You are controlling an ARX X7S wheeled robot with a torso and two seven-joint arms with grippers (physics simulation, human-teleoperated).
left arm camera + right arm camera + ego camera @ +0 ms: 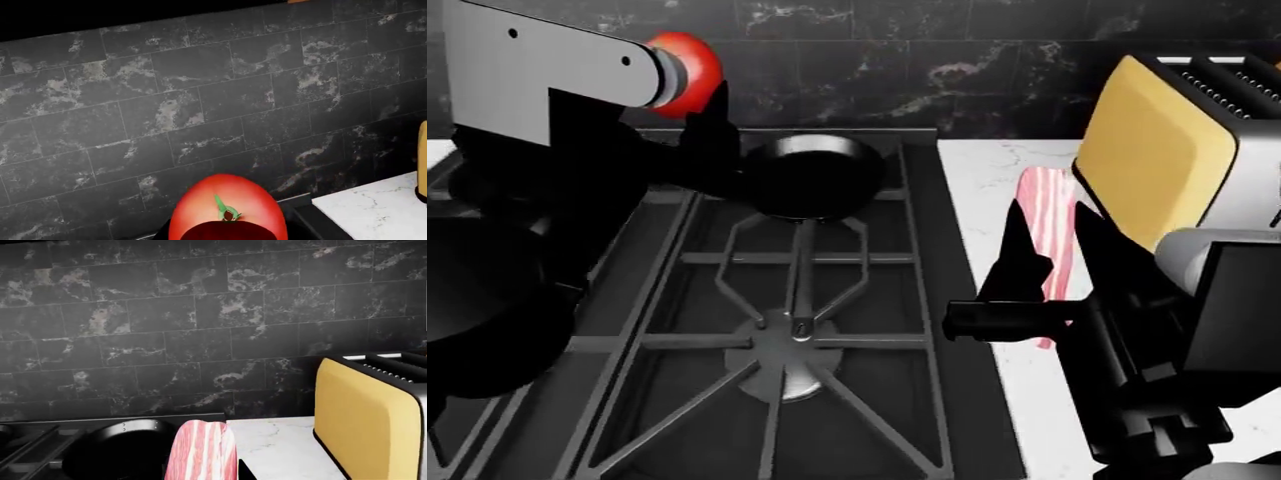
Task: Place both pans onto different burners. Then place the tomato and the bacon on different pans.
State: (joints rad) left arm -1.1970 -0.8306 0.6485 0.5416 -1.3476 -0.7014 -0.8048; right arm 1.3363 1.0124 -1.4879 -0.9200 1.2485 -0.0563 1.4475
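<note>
My left gripper (698,88) is shut on the glossy red tomato (689,58), holding it in the air over the back of the range, just left of a black pan (814,176). That pan sits on the back right burner. The tomato (223,210) fills the near edge of the left wrist view. A second black pan (481,305) lies on the left grate, partly hidden under my left arm. My right gripper (1054,268) is shut on the bacon (1045,215), a pink and white strip held above the white counter (994,170). In the right wrist view the bacon (200,450) hangs beside the back pan (120,450).
A bare front right burner (785,352) sits under its black grate. A yellow-sided toaster (1168,150) stands on the counter at the right, close to my right arm. Dark marbled tiles (200,315) close off the back.
</note>
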